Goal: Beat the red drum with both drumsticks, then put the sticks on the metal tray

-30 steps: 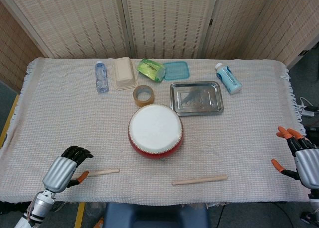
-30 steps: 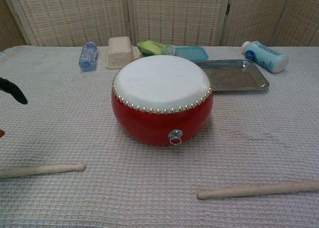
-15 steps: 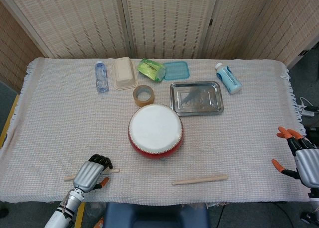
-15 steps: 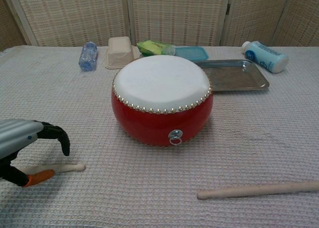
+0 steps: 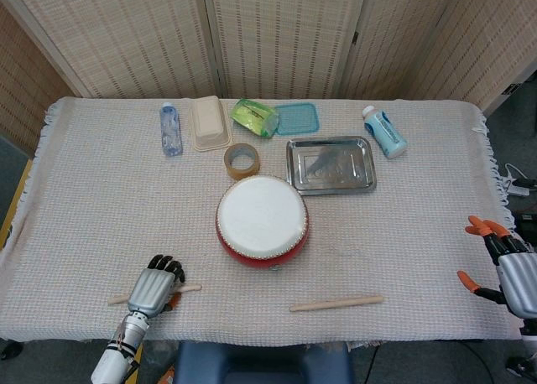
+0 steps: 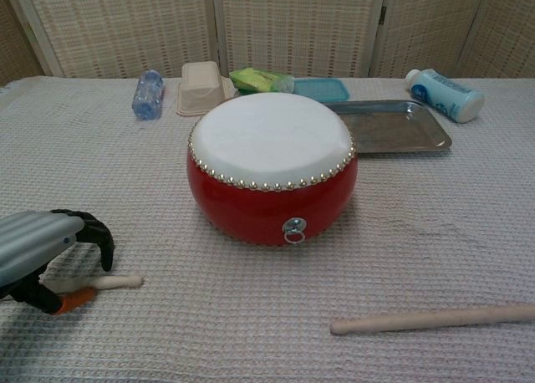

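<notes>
Lying under left hand (image 5: 156,285): drumstick (image 5: 186,288).

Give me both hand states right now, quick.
Left hand: arched over the left drumstick with fingers curled; whether it grips it cannot be told.
Right hand: open, holding nothing, at the table's right edge.

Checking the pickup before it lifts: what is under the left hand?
The left drumstick lies on the tablecloth under the left hand. Both its ends stick out; the middle is covered, so whether the fingers have closed on it cannot be seen.
</notes>
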Robot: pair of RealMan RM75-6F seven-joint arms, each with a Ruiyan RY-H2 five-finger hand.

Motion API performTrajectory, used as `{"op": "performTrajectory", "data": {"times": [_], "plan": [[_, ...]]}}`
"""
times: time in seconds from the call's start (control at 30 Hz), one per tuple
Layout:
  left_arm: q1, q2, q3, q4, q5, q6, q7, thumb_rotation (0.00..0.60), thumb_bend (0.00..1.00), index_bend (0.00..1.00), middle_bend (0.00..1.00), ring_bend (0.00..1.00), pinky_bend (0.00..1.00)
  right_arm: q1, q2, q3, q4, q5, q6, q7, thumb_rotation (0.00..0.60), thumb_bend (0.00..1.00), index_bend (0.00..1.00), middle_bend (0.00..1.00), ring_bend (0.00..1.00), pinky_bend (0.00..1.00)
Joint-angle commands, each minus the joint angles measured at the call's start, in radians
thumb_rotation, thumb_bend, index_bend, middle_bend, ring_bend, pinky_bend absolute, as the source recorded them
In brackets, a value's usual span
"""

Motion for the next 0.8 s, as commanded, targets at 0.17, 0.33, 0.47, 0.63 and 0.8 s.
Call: {"op": "performTrajectory", "data": {"times": [0.17, 0.33, 0.47, 0.63, 0.8], "plan": [[-0.01, 0.005, 0.012, 0.006, -0.021, -0.006, 0.001, 0.6, 0.42, 0.51, 0.24, 0.11, 0.1, -0.002, 0.0, -0.002, 0.004, -0.003, 0.004, 0.012, 0.6, 0.18, 0.09, 0.23, 0.11, 0.29], [-0.015, 0.013, 0.016, 0.005, -0.011, 0.0, -0.021, 0.6, 0.46, 0.59, 0.25, 0.11, 0.1, -0.003, 0.002, -0.002, 0.004, -0.003, 0.006, 0.019, 0.6, 0.18, 0.09, 0.23, 0.11, 0.29], [-0.008, 0.04, -0.003, -0.01, 0.044, 0.022, -0.154, 0.6, 0.47, 0.62, 0.28, 0.15, 0.1, -0.006, 0.006, -0.002, 0.001, -0.006, 0.014, 0.023, 0.6, 0.18, 0.09, 0.23, 0.11, 0.29], [0.009, 0.105, -0.042, -0.036, 0.136, 0.05, -0.467, 0.6, 0.47, 0.62, 0.31, 0.17, 0.11, -0.01, 0.008, -0.002, -0.002, -0.005, 0.02, 0.022, 0.6, 0.18, 0.09, 0.23, 0.11, 0.29], [0.021, 0.146, -0.089, -0.011, 0.185, 0.059, -0.843, 0.6, 0.47, 0.59, 0.31, 0.2, 0.17, -0.008, 0.01, -0.007, -0.01, 0.003, 0.001, 0.011, 0.6, 0.18, 0.09, 0.23, 0.11, 0.29]]}}
